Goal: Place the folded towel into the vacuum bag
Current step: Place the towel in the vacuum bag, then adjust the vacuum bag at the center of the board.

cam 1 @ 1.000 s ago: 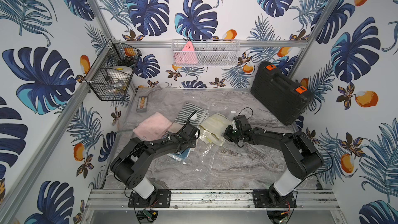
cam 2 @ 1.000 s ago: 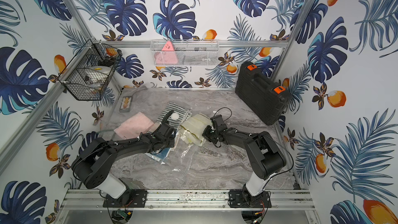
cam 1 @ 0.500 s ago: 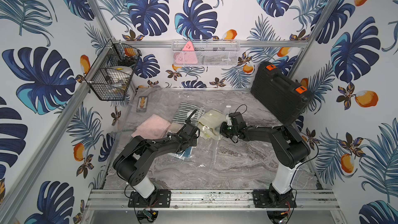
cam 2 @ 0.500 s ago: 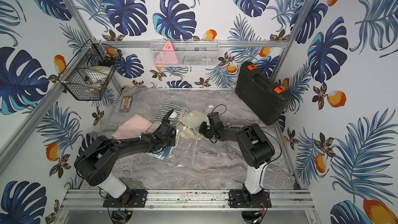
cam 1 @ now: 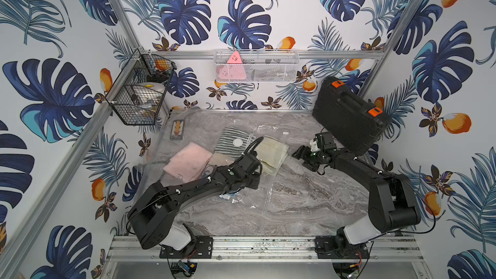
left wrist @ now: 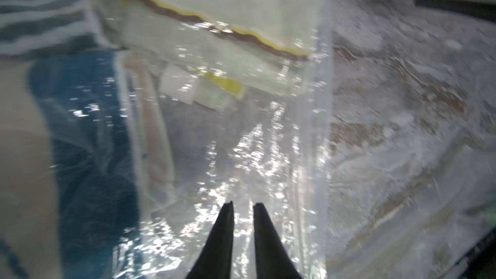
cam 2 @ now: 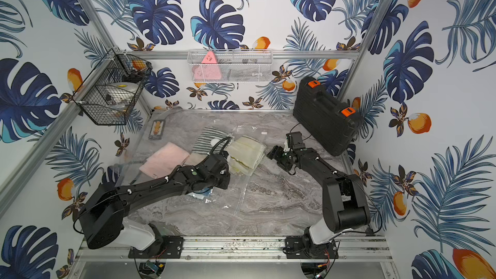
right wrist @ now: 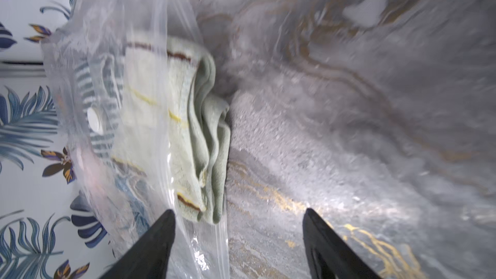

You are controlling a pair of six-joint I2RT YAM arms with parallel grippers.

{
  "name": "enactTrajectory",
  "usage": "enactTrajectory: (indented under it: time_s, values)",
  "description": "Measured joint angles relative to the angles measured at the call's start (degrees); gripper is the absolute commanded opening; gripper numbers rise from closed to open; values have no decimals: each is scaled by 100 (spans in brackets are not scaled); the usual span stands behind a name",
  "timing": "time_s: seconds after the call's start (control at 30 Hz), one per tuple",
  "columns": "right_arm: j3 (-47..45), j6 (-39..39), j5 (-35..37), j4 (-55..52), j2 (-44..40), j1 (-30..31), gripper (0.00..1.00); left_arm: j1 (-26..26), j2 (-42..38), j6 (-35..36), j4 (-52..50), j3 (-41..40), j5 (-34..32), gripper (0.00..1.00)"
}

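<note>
Right gripper has backed off the towel, jaws wide and empty; left gripper is barely parted over the bag. Towel's edge pokes from the bag's mouth and could slide out.

From my feed: grey marble tabletop with gold veins, pale cream towel with brown and yellow stripes, pink towel, a grey-and-white striped one, black case with orange latches.
</note>
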Motion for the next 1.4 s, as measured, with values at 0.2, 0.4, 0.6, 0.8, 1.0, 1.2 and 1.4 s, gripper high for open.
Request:
enactTrajectory:
  time_s: [0.2,0.4,0.6,0.8,1.0,1.2,1.4]
  values:
    - [1510,-103,-302,7,1517,-256,79,-892,127,105,-334,258,-195,60]
    - [2345,-94,-691,291,2734,-302,74,-1567,675,114,-986,804,-601,78]
    - [2723,105,-1270,815,3265,-289,70,-1963,1290,31,-1681,1084,-1176,80]
    - [3091,225,-1432,975,3580,-271,62,-2006,1373,-46,-1937,1123,-1578,81]
    - [3272,361,-1685,1274,3921,-223,28,-1998,892,-37,-1810,994,-1486,87]
    - [3005,820,-1926,1718,3886,-229,0,-1987,629,138,-1355,715,-1069,99]
    - [2621,1244,-1993,2100,3519,-212,0,-2000,1611,262,-1803,1259,-1550,93]
